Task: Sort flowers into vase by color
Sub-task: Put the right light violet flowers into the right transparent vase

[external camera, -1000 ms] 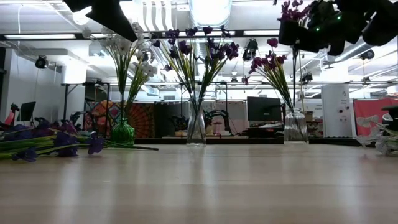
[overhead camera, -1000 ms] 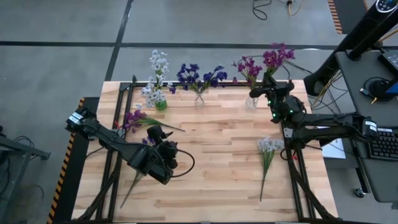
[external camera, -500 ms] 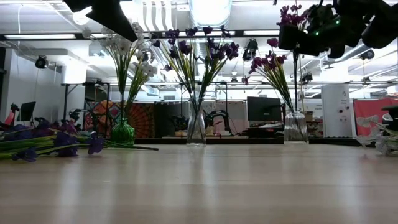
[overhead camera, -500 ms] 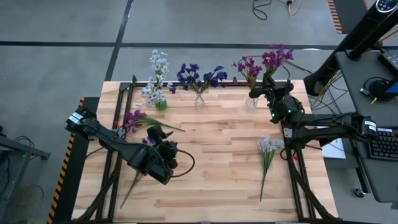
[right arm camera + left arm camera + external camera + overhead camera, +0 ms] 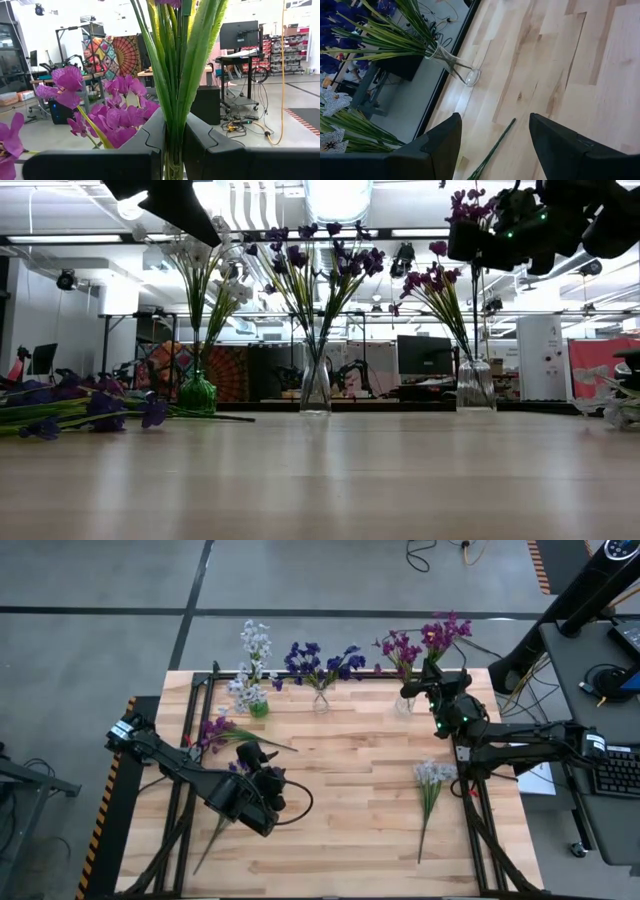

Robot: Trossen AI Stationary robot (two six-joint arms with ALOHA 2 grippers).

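Right gripper (image 5: 432, 678) pinches a magenta sprig (image 5: 172, 75) above the far-right vase (image 5: 404, 703); misaligned stems could topple it. Left gripper (image 5: 492, 145) spread.

Pale striped wooden bench (image 5: 340, 790). White flowers (image 5: 252, 650) in a green vase (image 5: 259, 709); dark blue-violet flowers (image 5: 318, 662) and magenta flowers (image 5: 402, 648) on green stems in clear glass vases. Black robot arms.

Your worktop (image 5: 350, 800): pale wood planks. Along far edge stand three vases: green vase (image 5: 259, 709), middle vase (image 5: 320, 701), right vase (image 5: 404, 704). Loose purple sprigs (image 5: 222, 729) lie at left side; whitish bunch (image 5: 431, 780) lies at right.
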